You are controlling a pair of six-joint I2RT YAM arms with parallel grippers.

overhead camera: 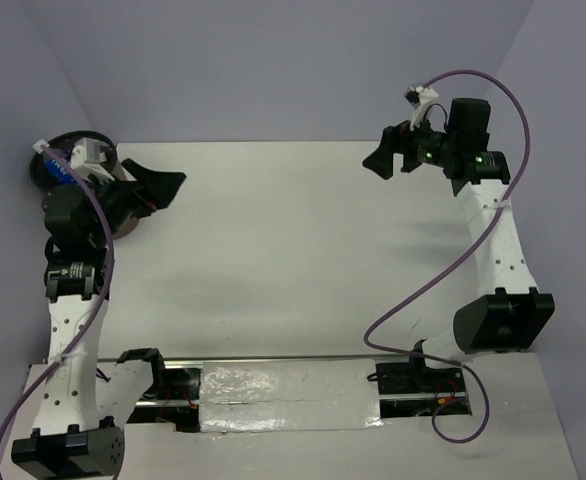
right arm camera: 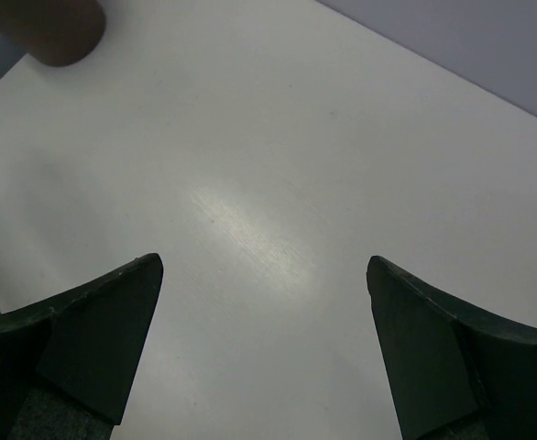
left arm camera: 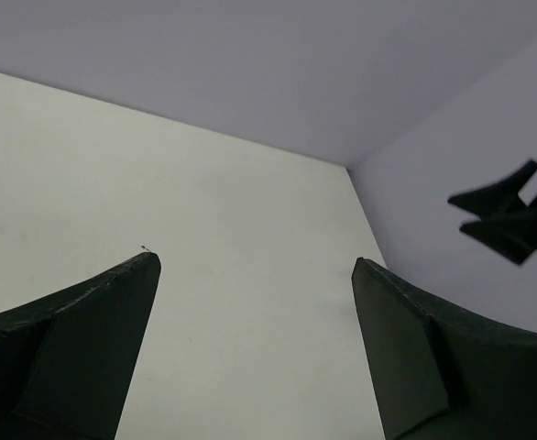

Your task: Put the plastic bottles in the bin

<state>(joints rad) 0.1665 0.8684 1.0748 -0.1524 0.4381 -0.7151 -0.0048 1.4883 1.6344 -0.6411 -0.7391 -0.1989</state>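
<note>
A white tabletop (overhead camera: 293, 250) is enclosed by pale lavender walls (overhead camera: 273, 60) at the far side and at both sides. Along the near edge, a strip of silver foil (overhead camera: 283, 385) is laid between the 2 arm bases.

The bin (overhead camera: 71, 137) is placed at the far-left corner of the tabletop. In the top view only a part of its black rim is seen, because the left arm is raised in front of it. In the right wrist view its brown wall (right arm camera: 49, 27) is seen at the top left, out of focus. A small blue patch (overhead camera: 59, 172) is seen within the rim, next to the arm. It cannot be told whether this patch belongs to 1 of the plastic bottles.

The left hand (overhead camera: 168, 190) is held just beside the bin and is pointed to the right, along the far edge. Its 2 fingers (left arm camera: 113, 302) are spread wide apart and the hand is empty; only the tabletop and the walls are seen in the gap.

The right hand (overhead camera: 393, 163) is held above the far-right part of the tabletop and is pointed to the left. Its fingers (right arm camera: 113, 312) are spread wide apart as well, with only bare tabletop between them. This hand is also seen as a dark shape (left arm camera: 511, 220) in the left wrist view. The 2 hands are well apart. A purple cable (overhead camera: 513, 120) is looped from the right wrist down to the arm base.
</note>
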